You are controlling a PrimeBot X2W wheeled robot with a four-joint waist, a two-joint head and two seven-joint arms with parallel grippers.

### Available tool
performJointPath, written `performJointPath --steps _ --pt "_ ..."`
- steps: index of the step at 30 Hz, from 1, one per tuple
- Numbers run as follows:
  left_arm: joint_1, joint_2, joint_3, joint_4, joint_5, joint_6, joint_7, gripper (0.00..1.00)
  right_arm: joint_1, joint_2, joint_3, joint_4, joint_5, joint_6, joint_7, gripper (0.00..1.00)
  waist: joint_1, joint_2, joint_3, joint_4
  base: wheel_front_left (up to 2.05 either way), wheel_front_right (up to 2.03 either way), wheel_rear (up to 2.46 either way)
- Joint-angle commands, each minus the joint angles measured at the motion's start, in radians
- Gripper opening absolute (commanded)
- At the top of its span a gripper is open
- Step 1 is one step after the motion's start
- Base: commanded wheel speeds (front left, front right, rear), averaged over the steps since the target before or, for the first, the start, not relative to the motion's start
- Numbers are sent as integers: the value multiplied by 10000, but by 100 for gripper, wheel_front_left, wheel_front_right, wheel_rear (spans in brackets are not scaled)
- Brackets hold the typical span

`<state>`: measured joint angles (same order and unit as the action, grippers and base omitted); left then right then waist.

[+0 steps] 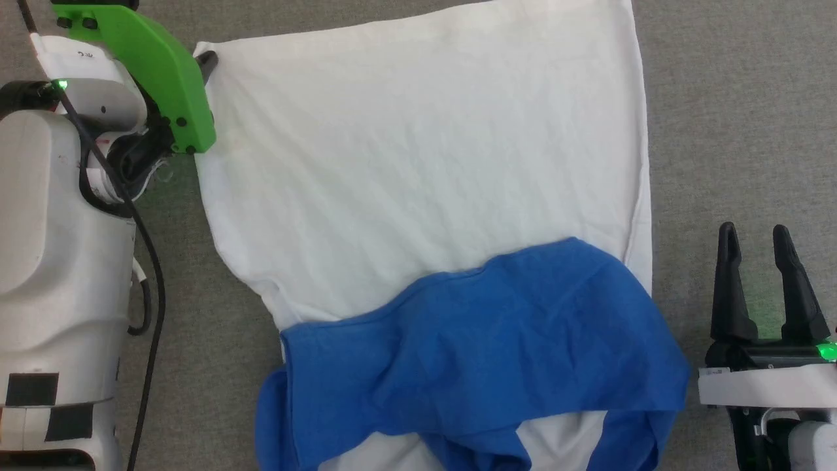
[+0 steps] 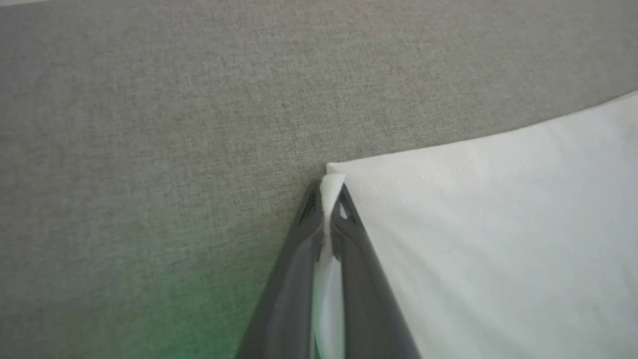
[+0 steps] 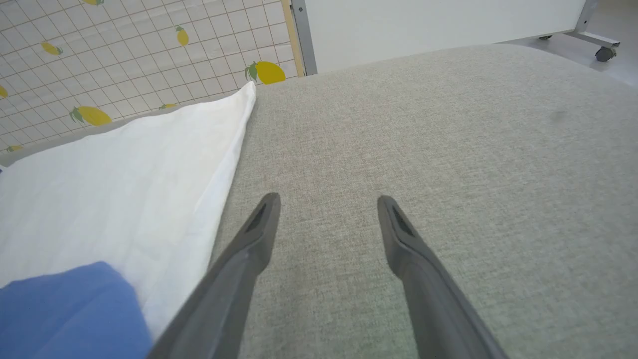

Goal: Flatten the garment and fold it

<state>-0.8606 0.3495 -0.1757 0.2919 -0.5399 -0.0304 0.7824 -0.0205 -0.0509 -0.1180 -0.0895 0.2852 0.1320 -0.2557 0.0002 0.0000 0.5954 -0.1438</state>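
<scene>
The garment (image 1: 418, 163) lies spread on the grey surface, its white body flat and a blue sleeve (image 1: 477, 347) folded across its near part. My left gripper (image 1: 208, 62) is at the garment's far left corner, shut on the white hem. The left wrist view shows that corner of the garment (image 2: 498, 224) pinched between the two dark fingers of the left gripper (image 2: 329, 199). My right gripper (image 1: 757, 239) stands open over bare surface just right of the garment's right edge. In the right wrist view the right gripper (image 3: 329, 202) has nothing between its fingers, with the garment (image 3: 124, 189) to its left.
A grey fabric surface (image 1: 739, 111) bears the garment. Beyond its far edge the right wrist view shows an upright screen with lemon prints (image 3: 124, 45), a white panel (image 3: 438, 25) and a castor wheel (image 3: 604, 53). A black cable (image 1: 153, 275) runs along my left arm.
</scene>
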Motion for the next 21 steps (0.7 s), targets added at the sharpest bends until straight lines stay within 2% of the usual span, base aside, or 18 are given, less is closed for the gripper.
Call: performJointPath --steps 1,4,7,9,14,17,21 --pt "419 -88 -138 177 -78 -100 41 0 -178 7 -30 -16 -128 -13 -59 100 -2 0 -248 182 0 0 0" --pt "584 -167 -221 31 -179 -285 -181 0 -346 7 -58 -94 -388 -13 -26 100 -2 0 -576 360 0 0 0" --pt "741 -343 -276 -123 -359 -447 -504 0 -932 7 -94 -405 -587 -13 560 100 -2 0 -918 545 0 0 0" --pt "796 -407 -316 -205 -432 -514 -641 0 -1526 -101 -87 -667 -687 -13 1369 100 -2 0 -1049 637 0 0 0" --pt "763 -484 -443 -403 -524 -617 -789 0 -3623 -1219 -107 -1030 -418 -13 3945 100 -2 0 -1050 844 0 0 0" --pt "660 -586 -517 -483 -575 -646 -852 0 -4708 -1780 1 -760 -64 -13 5489 100 -2 0 -908 996 0 0 0" --pt "447 -826 -633 -557 -631 -710 -1198 0 -5836 -2140 -201 156 442 -13 7289 100 -2 0 -656 1307 0 0 0"
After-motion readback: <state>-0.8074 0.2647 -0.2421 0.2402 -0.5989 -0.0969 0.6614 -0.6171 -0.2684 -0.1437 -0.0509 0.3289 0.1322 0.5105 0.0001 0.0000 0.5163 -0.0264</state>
